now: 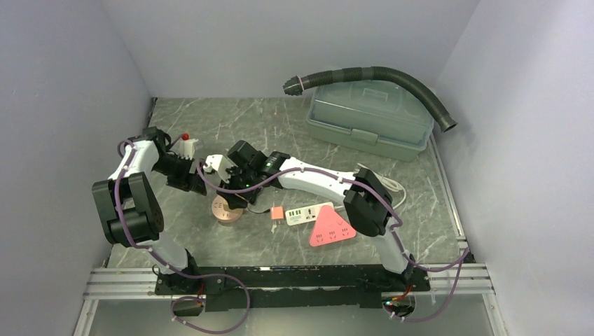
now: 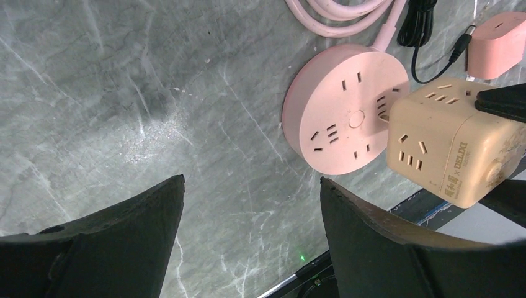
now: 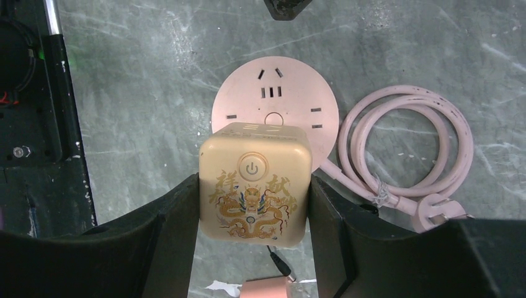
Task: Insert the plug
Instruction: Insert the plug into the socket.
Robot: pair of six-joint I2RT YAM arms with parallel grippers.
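The right gripper (image 3: pixel 254 214) clamps the cube (image 3: pixel 253 164) by two opposite sides. The cube hangs over the near rim of the disc (image 3: pixel 276 93), the round pink socket just ahead of the fingers. The left gripper (image 2: pixel 252 214) gapes wide with nothing in it, and the disc lies ahead of it, off to one side, unheld.

The cube sits off the disc's centre, so a push down may miss the slots. It could also tip the cube in the jaws or skid the loose disc across the table (image 3: pixel 136 93). The cord (image 3: pixel 403 149), coiled beside the right gripper, could drag too.

The cube's pins are hidden under its body, as are the slots they must meet. I cannot tell whether cube and disc touch. In the top view the cube is lost under the right arm.
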